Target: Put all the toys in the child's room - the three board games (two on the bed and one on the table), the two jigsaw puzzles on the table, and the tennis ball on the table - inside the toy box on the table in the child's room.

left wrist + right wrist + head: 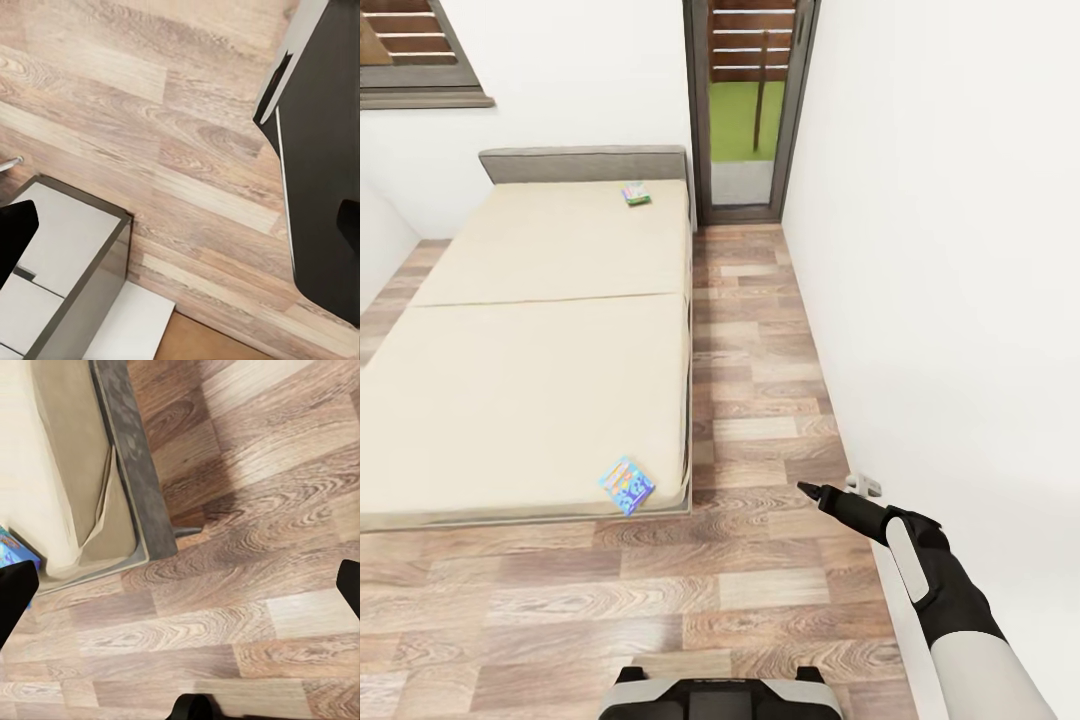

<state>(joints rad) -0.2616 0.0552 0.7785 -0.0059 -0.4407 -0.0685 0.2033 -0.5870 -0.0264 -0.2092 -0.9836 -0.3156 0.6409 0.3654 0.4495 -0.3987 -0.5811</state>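
Two board games lie on the cream bed. A blue-yellow one sits at the near right corner of the mattress, and its edge shows in the right wrist view. A white-green one lies by the grey headboard. My right gripper hangs open over the wood floor, right of the bed corner and close to the white wall; its fingertips stand far apart with nothing between them. My left gripper is open and empty above the floor. The toy box, jigsaw puzzles and tennis ball are out of view.
A strip of plank floor runs between the bed and the right wall to a glass door. The left wrist view has a pale-topped, dark-sided furniture corner, perhaps the table, and a dark panel. My base shows at the bottom.
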